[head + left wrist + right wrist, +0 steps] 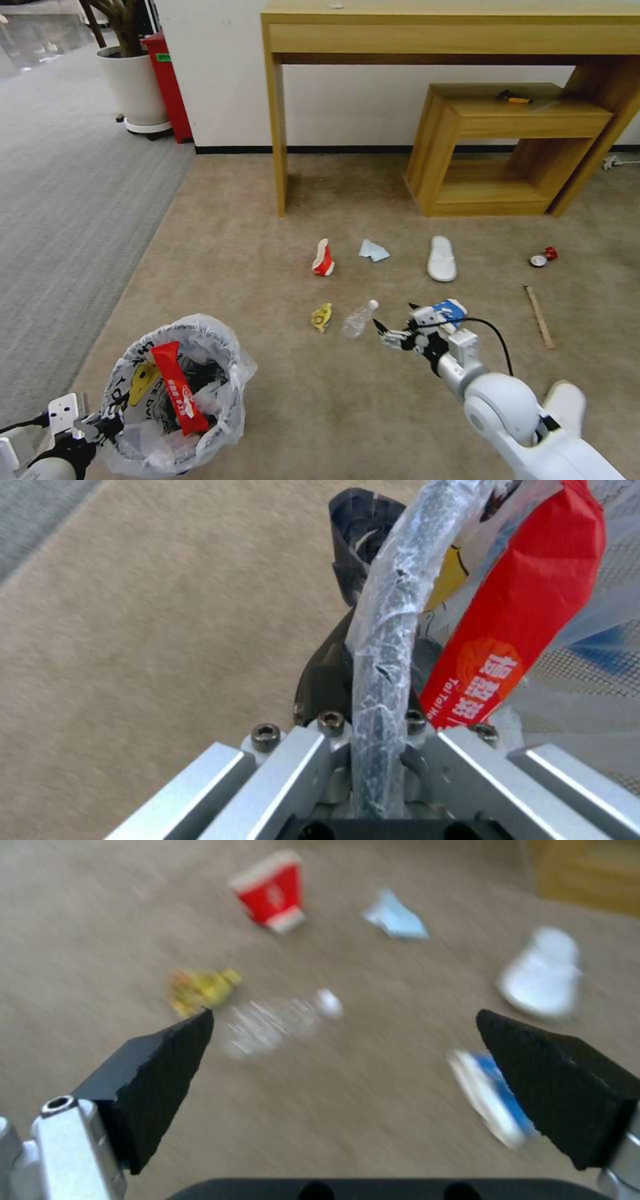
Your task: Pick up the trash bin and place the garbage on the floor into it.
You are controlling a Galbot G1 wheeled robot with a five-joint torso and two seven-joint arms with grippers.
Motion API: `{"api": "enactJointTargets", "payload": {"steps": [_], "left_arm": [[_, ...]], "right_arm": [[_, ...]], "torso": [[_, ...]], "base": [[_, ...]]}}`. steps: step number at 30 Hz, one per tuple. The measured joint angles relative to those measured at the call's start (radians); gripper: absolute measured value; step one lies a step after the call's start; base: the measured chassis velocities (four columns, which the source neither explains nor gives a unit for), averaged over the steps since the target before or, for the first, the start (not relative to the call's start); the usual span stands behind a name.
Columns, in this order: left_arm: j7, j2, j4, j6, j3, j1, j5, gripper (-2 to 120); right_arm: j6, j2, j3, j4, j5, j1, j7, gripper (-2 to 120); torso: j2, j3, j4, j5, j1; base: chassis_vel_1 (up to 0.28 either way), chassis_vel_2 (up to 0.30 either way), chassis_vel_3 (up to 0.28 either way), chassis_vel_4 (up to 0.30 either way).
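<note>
Left end effector (100, 423) clamped low; right end effector (397, 320) spread, extended forward.

floor (280, 413): we see beige carpet
lying on it: red cup (323, 259), tissue (373, 251), slipper (441, 259), yellow wrapper (321, 317), clear bottle (359, 319), wooden stick (539, 317), crushed can (543, 257)

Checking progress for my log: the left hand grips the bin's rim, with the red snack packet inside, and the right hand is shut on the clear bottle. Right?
Not quite. The right hand is open above the floor, holding nothing; the right wrist view shows the clear bottle lying on the carpet. The left hand does grip the bin's rim, red snack packet inside.
</note>
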Motion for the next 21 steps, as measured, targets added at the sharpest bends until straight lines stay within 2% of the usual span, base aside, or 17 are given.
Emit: {"api": "enactJointTargets", "payload": {"steps": [7,10,12,14,15,19,21], "left_arm": [[0.002,0.0,0.0,0.0,-0.004,0.003,-0.001,0],[0.002,0.0,0.0,0.0,-0.001,0.004,-0.002,0],[0.003,-0.002,-0.002,0.0,0.005,0.003,-0.002,0],[0.002,-0.003,-0.005,0.0,0.008,0.003,-0.001,0],[0.002,-0.005,-0.007,0.0,0.009,0.003,-0.002,0],[0.002,-0.007,-0.011,0.0,0.01,0.005,0.001,0],[0.0,-0.008,-0.011,0.0,0.011,0.007,0.009,0]], "right_arm": [[0.064,-0.002,0.085,-0.07,-0.052,-0.096,-0.027,100],[0.078,-0.004,0.122,-0.101,-0.076,-0.131,-0.053,100],[0.096,-0.001,0.142,-0.132,-0.085,-0.171,-0.064,100],[0.115,0.003,0.157,-0.159,-0.089,-0.2,-0.068,100],[0.129,0.005,0.169,-0.177,-0.09,-0.221,-0.072,100],[0.162,0.013,0.189,-0.231,-0.075,-0.283,-0.094,100],[0.182,0.029,0.188,-0.276,-0.055,-0.298,-0.098,100]], "torso": [[0.0,0.0,-0.0001,0.0004,0.0],[0.0,0.0,0.0,-0.0011,0.0],[0.0,0.0,0.0,0.0008,0.0],[0.0,0.0,-0.0001,0.0006,0.0],[0.0,0.0,-0.0001,-0.0006,0.0],[0.0,0.0,-0.0004,0.0007,0.0],[0.0,0.0,-0.0003,-0.0015,0.0]], "base": [[-0.283,-0.287,0.299,0.308],[-0.357,-0.332,0.33,0.332],[-0.306,-0.323,0.328,0.295],[-0.223,-0.288,0.272,0.265],[-0.223,-0.288,0.143,0.207],[-0.048,-0.093,0.07,0.079],[0.023,0.04,-0.031,-0.017]]}}
